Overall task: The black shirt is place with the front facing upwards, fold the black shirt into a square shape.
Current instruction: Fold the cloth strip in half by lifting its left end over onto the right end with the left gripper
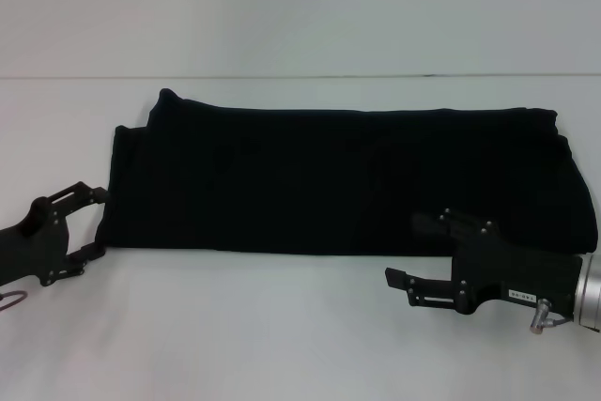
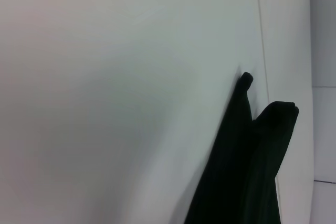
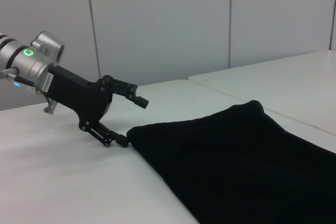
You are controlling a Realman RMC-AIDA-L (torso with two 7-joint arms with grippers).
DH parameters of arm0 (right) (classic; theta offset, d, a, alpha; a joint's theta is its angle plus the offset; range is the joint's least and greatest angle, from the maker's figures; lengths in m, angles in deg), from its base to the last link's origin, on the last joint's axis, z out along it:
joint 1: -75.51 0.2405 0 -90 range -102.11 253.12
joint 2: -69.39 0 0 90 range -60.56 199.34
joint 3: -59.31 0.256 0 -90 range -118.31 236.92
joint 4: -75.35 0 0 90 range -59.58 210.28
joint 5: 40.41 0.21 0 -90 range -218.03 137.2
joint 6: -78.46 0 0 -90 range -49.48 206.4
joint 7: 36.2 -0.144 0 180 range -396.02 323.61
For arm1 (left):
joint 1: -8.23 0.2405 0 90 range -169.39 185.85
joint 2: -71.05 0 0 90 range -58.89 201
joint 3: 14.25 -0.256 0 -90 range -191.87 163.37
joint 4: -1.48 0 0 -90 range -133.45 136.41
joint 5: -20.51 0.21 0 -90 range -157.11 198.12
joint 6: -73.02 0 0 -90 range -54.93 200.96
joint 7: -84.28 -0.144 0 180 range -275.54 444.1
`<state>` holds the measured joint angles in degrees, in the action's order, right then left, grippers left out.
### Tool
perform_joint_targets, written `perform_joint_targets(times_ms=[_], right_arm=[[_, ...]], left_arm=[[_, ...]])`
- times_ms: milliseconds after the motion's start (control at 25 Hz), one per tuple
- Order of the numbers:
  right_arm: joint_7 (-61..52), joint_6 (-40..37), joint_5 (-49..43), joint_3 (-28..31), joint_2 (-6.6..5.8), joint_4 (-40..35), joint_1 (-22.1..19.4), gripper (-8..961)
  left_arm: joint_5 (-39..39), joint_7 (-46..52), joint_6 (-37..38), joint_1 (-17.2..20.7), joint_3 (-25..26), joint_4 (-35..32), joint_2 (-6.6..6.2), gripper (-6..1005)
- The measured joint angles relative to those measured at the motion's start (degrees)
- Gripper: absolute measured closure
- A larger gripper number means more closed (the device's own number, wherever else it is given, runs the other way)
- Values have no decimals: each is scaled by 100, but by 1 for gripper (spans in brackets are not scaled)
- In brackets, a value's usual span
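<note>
table (image 1: 282,345): white, broad, bare around the cloth; gives me room to work from both ends.

shirt (image 1: 347,180): lies across the middle of the table as a long black band, plain side up, no lettering showing. I judge the lengthwise folds are done and the band is yet to be doubled end to end to make the square. In the left wrist view its end (image 2: 247,156) shows two layers, edges not quite flush.

left claw (image 1: 94,223): at the shirt's left end, near corner. Fingers spread, one above the hem line, one low by the table, cloth edge just at the opening. In the right wrist view (image 3: 128,119) the lower tip sits just beside the corner, not pinching. Placed so, I judge, to bite that corner when I close.

right claw (image 1: 413,279): at the near edge toward the right end. One finger lies over the cloth, the other over bare table just off the hem; spread, holding nothing. Straddling the hem for the matching grip.

risk: layers may slip apart if I catch only the top one.
</note>
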<state>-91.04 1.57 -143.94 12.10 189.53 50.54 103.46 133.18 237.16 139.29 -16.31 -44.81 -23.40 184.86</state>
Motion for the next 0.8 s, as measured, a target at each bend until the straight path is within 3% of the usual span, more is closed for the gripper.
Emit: perform_joint_targets(times_ms=[800], right_arm=[[0, -23, 36, 24, -9, 2, 0, 29]], left_arm=[[20, -175, -336, -303, -47, 212, 10, 135]])
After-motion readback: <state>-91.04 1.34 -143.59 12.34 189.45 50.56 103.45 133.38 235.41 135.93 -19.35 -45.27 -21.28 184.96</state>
